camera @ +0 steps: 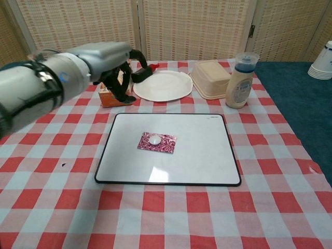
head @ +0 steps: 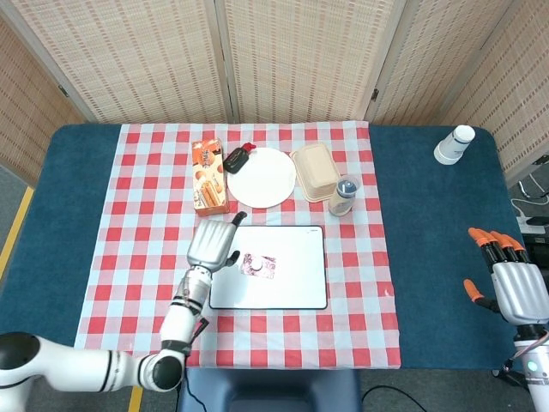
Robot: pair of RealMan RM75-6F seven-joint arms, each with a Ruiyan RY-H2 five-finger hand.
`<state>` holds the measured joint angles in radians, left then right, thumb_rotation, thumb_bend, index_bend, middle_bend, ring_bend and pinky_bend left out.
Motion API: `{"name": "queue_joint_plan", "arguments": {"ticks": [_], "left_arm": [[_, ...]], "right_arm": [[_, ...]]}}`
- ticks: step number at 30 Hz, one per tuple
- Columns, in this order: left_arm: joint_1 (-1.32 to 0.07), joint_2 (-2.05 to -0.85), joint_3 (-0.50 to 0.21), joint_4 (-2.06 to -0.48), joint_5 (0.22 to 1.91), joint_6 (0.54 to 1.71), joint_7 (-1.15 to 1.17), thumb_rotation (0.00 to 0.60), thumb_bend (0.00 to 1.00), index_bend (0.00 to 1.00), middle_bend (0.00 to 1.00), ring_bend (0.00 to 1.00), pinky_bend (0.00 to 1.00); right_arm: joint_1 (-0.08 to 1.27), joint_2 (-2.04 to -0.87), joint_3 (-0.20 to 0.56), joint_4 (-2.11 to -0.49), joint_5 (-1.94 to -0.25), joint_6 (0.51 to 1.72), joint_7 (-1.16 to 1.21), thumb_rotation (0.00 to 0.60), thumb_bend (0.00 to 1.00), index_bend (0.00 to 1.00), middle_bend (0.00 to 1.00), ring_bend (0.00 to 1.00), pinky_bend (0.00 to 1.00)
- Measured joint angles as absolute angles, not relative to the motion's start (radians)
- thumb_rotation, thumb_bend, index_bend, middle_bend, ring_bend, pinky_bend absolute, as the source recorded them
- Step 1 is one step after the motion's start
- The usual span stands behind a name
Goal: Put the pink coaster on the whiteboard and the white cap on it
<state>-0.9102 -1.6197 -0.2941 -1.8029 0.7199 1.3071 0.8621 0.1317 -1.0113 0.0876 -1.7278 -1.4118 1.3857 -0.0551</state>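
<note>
The pink coaster (head: 259,265) (camera: 156,142) lies flat on the whiteboard (head: 296,283) (camera: 202,155), left of its middle. A small white cap (head: 255,263) (camera: 155,138) sits on top of the coaster. My left hand (head: 213,244) (camera: 116,65) hovers raised over the board's left edge, fingers apart and holding nothing. At the table's right edge my right hand (head: 511,284) is open with orange fingertips spread, far from the board and only in the head view.
Behind the board stand a snack box (head: 209,176), a white plate (head: 261,178), a dark red-tipped object (head: 237,157), a beige lidded container (head: 316,170) and a blue-capped bottle (head: 344,196). Stacked paper cups (head: 454,144) sit at the far right.
</note>
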Motion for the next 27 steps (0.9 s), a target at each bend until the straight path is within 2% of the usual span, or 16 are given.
{"name": "queue_joint_plan", "arguments": {"ticks": [2,3,4,5,7,11,14,17,21,27], "left_arm": [[-0.84,-1.504,-0.232,-1.897,0.839,1.305,0.751,0.6,0.19,0.03,0.15,0.19,0.39],[-0.809,-1.46,-0.204,-1.924,0.896,1.309,0.704,0.6,0.17,0.01,0.05,0.07,0.24],[-0.779,-1.422,-0.176,-1.943,0.956,1.315,0.661,0.6,0.17,0.0,0.01,0.01,0.14],[-0.737,-1.385,-0.139,-1.954,1.038,1.33,0.615,0.6,0.16,0.0,0.0,0.0,0.08],[-0.676,-1.353,-0.091,-1.941,1.159,1.365,0.557,0.6,0.15,0.0,0.0,0.0,0.03],[-0.544,-1.321,0.006,-1.799,1.342,1.446,0.385,0.6,0.12,0.0,0.0,0.0,0.0],[-0.451,-1.305,0.06,-1.693,1.402,1.489,0.256,0.6,0.11,0.0,0.0,0.0,0.0],[-0.397,-1.284,0.1,-1.654,1.445,1.513,0.211,0.6,0.11,0.0,0.0,0.0,0.0],[-0.347,-1.229,0.126,-1.652,1.441,1.498,0.225,0.6,0.11,0.0,0.0,0.0,0.0],[-0.32,-1.192,0.122,-1.66,1.407,1.444,0.193,0.6,0.11,0.0,0.0,0.0,0.0]], "right_arm": [[0.133,-1.01,0.086,-1.731,-1.415,1.382,-0.057,0.6,0.3,0.09,0.12,0.0,0.14],[0.133,-1.01,0.085,-1.733,-1.418,1.383,-0.058,0.6,0.29,0.09,0.13,0.0,0.14],[0.132,-1.01,0.084,-1.735,-1.422,1.387,-0.059,0.6,0.29,0.09,0.13,0.0,0.14],[0.131,-1.011,0.083,-1.736,-1.425,1.391,-0.061,0.6,0.29,0.09,0.13,0.0,0.14],[0.129,-1.014,0.081,-1.739,-1.434,1.398,-0.067,0.6,0.3,0.09,0.13,0.0,0.14],[0.133,-1.021,0.079,-1.739,-1.436,1.392,-0.082,0.6,0.29,0.09,0.13,0.0,0.14],[0.137,-1.028,0.075,-1.74,-1.434,1.382,-0.098,0.6,0.3,0.09,0.13,0.0,0.14],[0.135,-1.032,0.073,-1.74,-1.433,1.384,-0.112,0.6,0.3,0.09,0.13,0.0,0.14],[0.127,-1.039,0.073,-1.74,-1.436,1.409,-0.123,0.6,0.3,0.09,0.13,0.0,0.14],[0.125,-1.049,0.082,-1.732,-1.425,1.415,-0.132,0.6,0.29,0.09,0.13,0.0,0.14]]}}
